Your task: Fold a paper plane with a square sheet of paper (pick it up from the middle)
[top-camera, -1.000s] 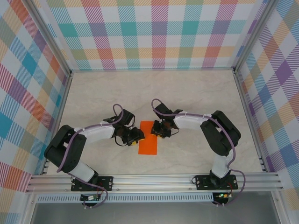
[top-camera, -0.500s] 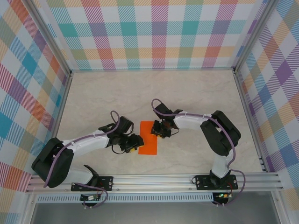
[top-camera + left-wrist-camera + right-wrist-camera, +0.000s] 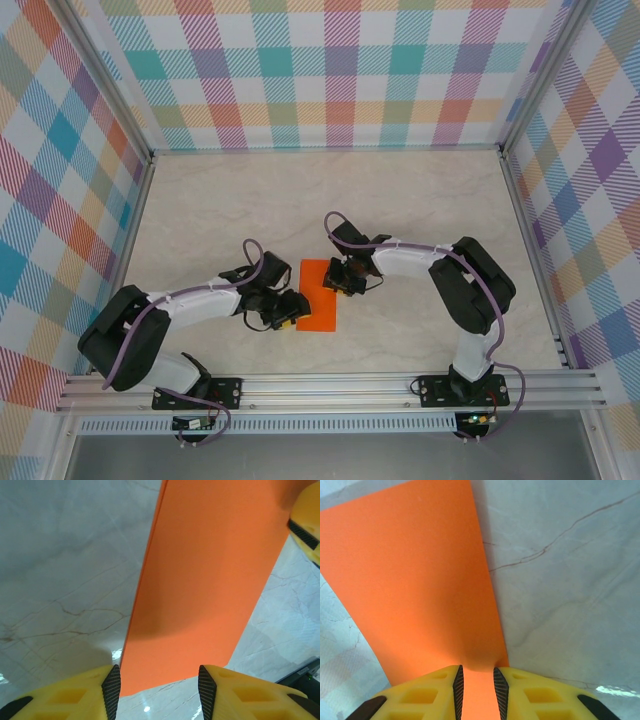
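Your sheet [image 3: 318,296] lies flat on the tabletop [image 3: 420,200], a narrow orange rectangle between the two arms. Your left pincer [image 3: 159,682] is spread, with its fingers on either side of the sheet's near end. Your right pincer [image 3: 476,682] is nearly closed, leaving a slim gap, and its tips are at the sheet's right edge.

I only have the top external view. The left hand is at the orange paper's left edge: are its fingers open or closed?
Observer: Open. The left wrist view shows the left hand with fingers well apart and the short end of the square sheet of paper in the gap, flat on the table.
Reviewer: And the right hand?
Observer: Its wrist view shows the right hand with fingers a narrow gap apart, orange paper showing through.
Reviewer: Is the paper lifted there?
Observer: Ahead of those fingers it lies flat.
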Available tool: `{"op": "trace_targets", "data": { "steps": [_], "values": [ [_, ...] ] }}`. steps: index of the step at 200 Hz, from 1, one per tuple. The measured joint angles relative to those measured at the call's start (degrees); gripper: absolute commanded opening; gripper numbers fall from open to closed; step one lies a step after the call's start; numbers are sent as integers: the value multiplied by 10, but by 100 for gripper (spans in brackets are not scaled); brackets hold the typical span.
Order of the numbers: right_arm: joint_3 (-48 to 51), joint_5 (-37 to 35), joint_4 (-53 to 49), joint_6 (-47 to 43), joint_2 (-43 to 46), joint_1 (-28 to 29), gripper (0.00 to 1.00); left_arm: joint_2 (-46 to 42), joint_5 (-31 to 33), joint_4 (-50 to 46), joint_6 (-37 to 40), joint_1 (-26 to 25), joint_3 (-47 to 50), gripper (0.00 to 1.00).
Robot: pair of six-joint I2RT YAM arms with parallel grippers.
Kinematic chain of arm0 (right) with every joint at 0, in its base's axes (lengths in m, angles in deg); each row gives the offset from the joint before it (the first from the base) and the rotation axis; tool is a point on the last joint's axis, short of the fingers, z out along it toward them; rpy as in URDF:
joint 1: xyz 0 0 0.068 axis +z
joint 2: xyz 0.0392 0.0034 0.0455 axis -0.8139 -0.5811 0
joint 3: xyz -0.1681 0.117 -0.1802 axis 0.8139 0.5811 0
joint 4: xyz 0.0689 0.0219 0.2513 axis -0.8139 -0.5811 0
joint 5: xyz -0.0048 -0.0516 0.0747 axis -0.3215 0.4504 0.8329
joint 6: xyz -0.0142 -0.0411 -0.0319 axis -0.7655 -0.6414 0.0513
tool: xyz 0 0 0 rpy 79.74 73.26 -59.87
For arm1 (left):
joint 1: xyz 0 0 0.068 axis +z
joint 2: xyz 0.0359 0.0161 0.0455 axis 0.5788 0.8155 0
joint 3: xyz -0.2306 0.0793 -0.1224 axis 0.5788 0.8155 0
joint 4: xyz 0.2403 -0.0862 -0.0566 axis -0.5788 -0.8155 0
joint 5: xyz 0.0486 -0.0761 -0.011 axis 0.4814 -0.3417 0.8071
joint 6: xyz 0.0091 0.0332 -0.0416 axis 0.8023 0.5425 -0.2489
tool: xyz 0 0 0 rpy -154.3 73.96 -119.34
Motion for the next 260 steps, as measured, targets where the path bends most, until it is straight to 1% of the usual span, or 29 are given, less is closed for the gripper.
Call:
{"op": "trace_targets", "data": {
  "steps": [30, 165, 191, 213, 260],
  "values": [
    [1, 0, 1, 0, 0, 0, 28, 16, -1, 9, 0, -3, 0, 46],
    [4, 5, 7, 9, 0, -2, 28, 20, -2, 14, -9, -7, -5, 47],
    [6, 8, 9, 10, 0, -3, 28, 20, -9, 33, -9, -15, -6, 47],
    [7, 8, 10, 11, 0, -3, 28, 12, -12, 46, -9, -21, -8, 48],
    [7, 9, 10, 11, 0, -3, 28, -12, -3, 44, -9, -21, -8, 49]
  ]
}}
